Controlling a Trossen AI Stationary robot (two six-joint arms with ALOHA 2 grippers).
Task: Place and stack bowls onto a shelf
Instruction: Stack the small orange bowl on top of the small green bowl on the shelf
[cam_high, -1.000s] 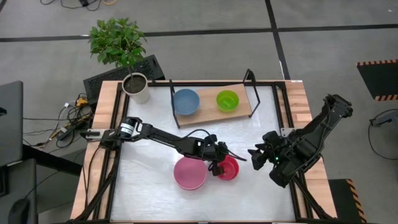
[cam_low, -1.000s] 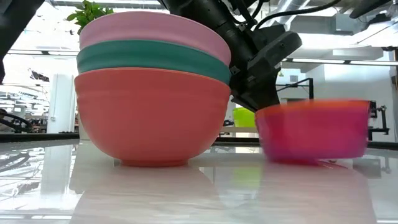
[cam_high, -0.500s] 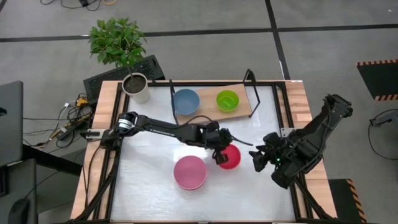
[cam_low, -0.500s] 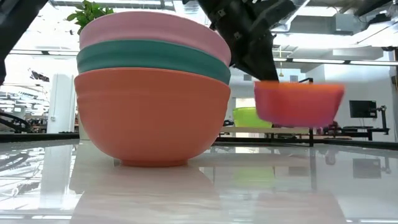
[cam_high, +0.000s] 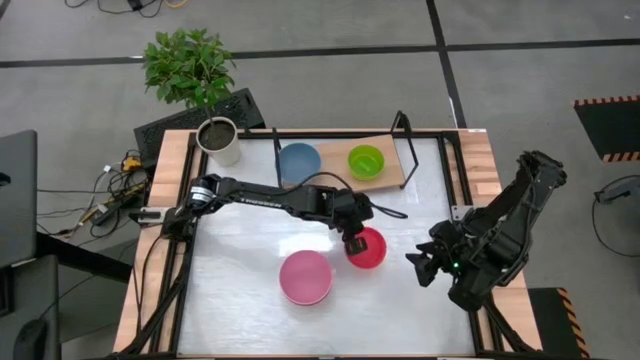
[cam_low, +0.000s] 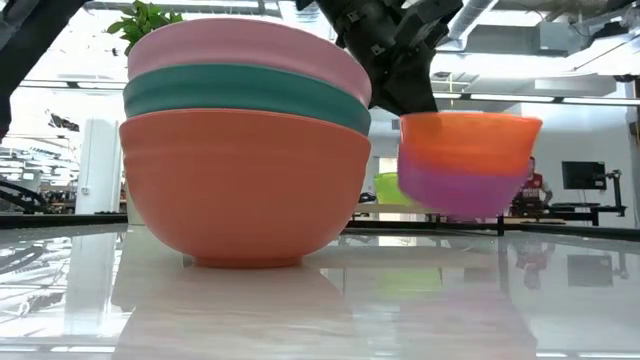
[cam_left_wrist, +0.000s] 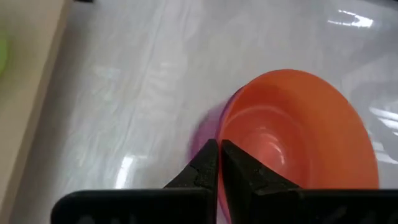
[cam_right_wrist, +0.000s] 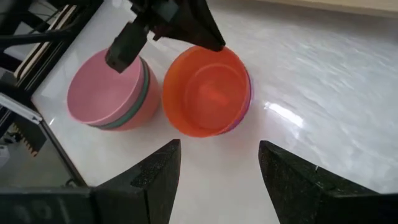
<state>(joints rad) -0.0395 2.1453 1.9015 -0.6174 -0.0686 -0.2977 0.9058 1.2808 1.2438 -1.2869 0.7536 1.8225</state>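
**Left arm lifts a nested pair of bowls toward the shelf**

At the far left corner of the white surface (cam_high: 240, 290) stands a white plant pot (cam_high: 220, 142) with a leafy plant, and cables trail off that side onto the grey floor. The left gripper (cam_high: 351, 243) reaches from there to mid-table, its fingers (cam_left_wrist: 208, 165) pinched fully together on the rim of an orange-red bowl (cam_low: 468, 140) that sits nested in a purple bowl (cam_low: 462, 188). In the low view the pair hangs clear of the surface, tilted slightly. Just beside it rests a stack of three: pink bowl (cam_low: 245, 50) on teal bowl (cam_low: 240, 95) on a larger orange-red one.

Behind, along the far edge, the shelf (cam_high: 335, 180) already carries a blue bowl (cam_high: 299, 162) and a lime green bowl (cam_high: 365, 161) side by side.

To do this step well, I would keep the rim pinch firm and the pair level, since the purple bowl appears held only by nesting and could slip off. Raise it above the shelf's black end frames, centre it over one seated bowl, then lower straight down before letting go.

At the right, the right gripper (cam_right_wrist: 216, 165) waits near the edge, fingers spread wide and holding nothing. Beyond the table the room shows screens and ceiling lights, and a person sits far back.
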